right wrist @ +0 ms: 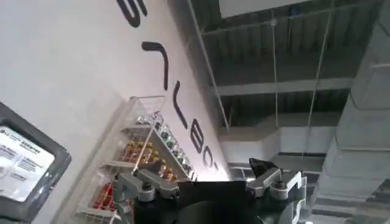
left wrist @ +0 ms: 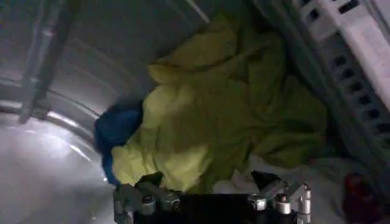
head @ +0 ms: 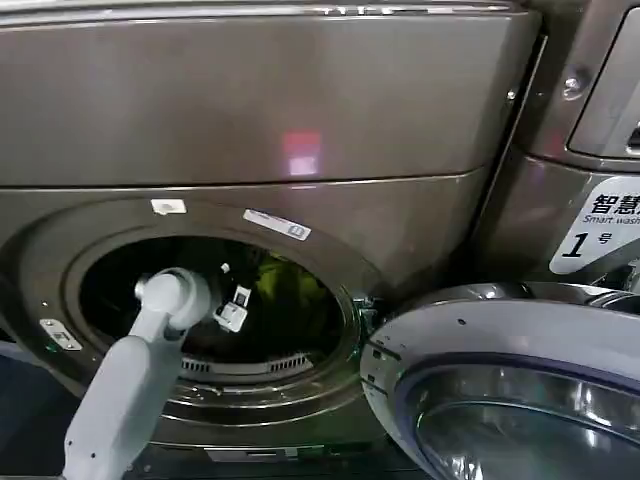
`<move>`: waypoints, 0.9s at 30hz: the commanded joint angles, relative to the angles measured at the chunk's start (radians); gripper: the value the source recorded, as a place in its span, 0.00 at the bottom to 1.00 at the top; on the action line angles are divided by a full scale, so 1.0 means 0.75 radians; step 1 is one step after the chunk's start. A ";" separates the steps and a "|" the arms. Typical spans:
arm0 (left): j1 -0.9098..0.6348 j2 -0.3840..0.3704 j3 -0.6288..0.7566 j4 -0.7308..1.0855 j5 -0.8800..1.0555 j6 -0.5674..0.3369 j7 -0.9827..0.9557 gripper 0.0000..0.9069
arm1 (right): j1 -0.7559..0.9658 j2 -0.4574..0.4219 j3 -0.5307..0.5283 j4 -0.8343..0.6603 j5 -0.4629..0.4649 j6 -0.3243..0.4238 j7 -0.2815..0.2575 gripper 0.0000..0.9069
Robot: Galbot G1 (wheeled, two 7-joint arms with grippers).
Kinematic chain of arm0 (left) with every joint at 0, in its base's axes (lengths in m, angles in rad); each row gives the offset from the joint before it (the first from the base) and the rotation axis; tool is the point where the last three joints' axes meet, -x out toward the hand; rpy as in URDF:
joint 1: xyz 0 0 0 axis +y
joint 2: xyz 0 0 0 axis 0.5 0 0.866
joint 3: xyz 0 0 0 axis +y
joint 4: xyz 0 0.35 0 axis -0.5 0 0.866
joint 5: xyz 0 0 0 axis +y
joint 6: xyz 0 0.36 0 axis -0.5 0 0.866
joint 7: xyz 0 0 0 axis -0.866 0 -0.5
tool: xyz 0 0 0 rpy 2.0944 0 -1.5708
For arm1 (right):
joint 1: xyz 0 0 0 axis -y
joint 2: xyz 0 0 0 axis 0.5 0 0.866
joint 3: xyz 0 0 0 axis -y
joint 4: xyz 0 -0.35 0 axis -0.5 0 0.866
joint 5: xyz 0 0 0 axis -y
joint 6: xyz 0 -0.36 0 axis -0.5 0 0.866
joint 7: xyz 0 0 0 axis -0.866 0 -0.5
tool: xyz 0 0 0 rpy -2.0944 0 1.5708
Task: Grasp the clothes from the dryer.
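A bronze-grey dryer (head: 300, 110) fills the head view, its round port open and its grey-rimmed glass door (head: 510, 390) swung out to the right. The robot's left arm (head: 130, 390) reaches up from the lower left into the dark port, and the left hand (head: 232, 308) sits inside the drum. Just beyond it, deeper in the drum, a patch of lime-green cloth shows.

From the left wrist camera, the left hand (left wrist: 210, 193) hangs with its fingers spread apart, holding nothing. The clothes (left wrist: 225, 115) lie heaped directly ahead of it against the curved metal drum wall (left wrist: 109, 55). A lime-green garment (left wrist: 213, 122) is on top and closest to the hand's open fingers. A dark blue piece (left wrist: 116, 131) is tucked beside it, pale white fabric (left wrist: 317, 176) lies under it, and a red patch (left wrist: 359, 192) shows at the heap's edge.

The right hand (right wrist: 210, 185), seen from its own wrist camera, points up at the room with fingers spread and empty. Beyond it are a white wall (right wrist: 73, 73) with large dark lettering, a wire rack (right wrist: 140, 158) of small packets, and an open ceiling (right wrist: 280, 55) with exposed beams.

A second machine (head: 590, 150) stands just to the right of the dryer, bearing a white label (head: 600, 230) with the numeral 1.
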 commanded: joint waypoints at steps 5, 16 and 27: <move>-0.158 0.014 0.221 0.112 0.039 -0.022 0.002 1.00 | -0.002 0.002 -0.003 -0.001 0.002 0.002 -0.002 1.00; -0.132 -0.037 0.215 0.219 0.009 -0.015 0.001 1.00 | 0.002 0.006 -0.017 0.000 0.003 0.007 -0.005 1.00; -0.055 0.004 0.191 0.194 0.046 -0.016 0.005 1.00 | 0.004 0.007 -0.026 0.001 0.001 0.011 -0.004 1.00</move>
